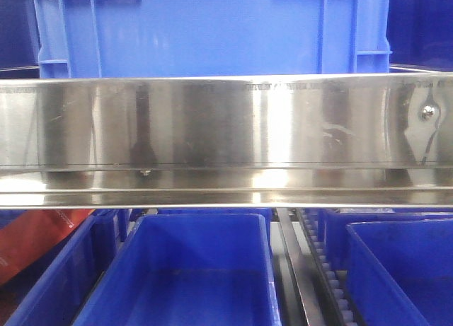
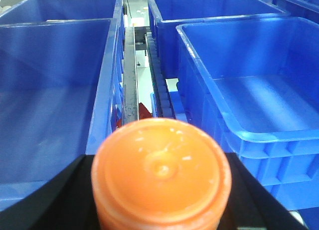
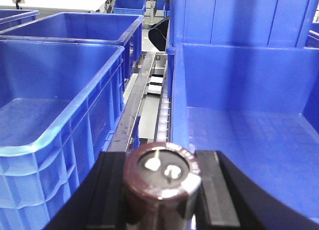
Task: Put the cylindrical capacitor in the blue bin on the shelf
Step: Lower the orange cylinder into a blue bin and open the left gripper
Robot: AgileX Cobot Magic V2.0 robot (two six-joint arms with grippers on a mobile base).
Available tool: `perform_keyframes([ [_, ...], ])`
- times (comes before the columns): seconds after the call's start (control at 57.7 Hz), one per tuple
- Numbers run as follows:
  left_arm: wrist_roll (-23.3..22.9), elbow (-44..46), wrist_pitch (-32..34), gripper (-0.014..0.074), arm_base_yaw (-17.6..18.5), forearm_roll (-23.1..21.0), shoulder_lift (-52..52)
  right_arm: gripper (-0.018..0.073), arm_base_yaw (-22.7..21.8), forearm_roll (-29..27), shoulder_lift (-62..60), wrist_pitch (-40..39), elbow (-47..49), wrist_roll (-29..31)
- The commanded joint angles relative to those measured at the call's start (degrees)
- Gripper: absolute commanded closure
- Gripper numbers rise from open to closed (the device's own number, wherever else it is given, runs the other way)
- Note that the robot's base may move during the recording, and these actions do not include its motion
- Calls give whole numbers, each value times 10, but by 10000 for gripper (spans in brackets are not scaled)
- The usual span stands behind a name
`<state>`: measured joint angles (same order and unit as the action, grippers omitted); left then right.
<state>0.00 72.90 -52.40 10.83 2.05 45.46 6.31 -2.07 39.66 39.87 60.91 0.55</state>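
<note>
Right end effector (image 3: 162, 192) clamped around cylindrical capacitor (image 3: 162, 170), blue bin (image 3: 249, 140) just ahead, left end effector (image 2: 160, 202) clamped around orange cylinder (image 2: 160, 170)

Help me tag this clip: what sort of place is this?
Probably a factory or warehouse parts store: rows of blue plastic bins on a stainless-steel shelf with white roller tracks, plus a cylindrical capacitor in the right gripper.

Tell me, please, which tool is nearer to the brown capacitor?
Right. The right tool grips the brown capacitor on both sides; the left tool holds an orange-topped cylinder, and the capacitor is not in its view.
</note>
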Motion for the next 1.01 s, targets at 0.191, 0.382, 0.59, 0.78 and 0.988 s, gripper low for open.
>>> perform_keyframes([
  [0.191,0,2,11,707,4,-2,-2,721,1,2,-3,-13,-2,1],
  [0.382,0,2,13,707,4,-2,-2,721,1,2,-3,-13,-2,1],
  [0.59,0,2,17,707,4,-2,-2,721,1,2,-3,-13,-2,1],
  [0.78,0,2,37,707,4,-36,-2,721,1,2,-3,-13,-2,1],
  [0.988,61,8,43,707,23,-116,30,721,1,2,-3,-16,-2,1],
])
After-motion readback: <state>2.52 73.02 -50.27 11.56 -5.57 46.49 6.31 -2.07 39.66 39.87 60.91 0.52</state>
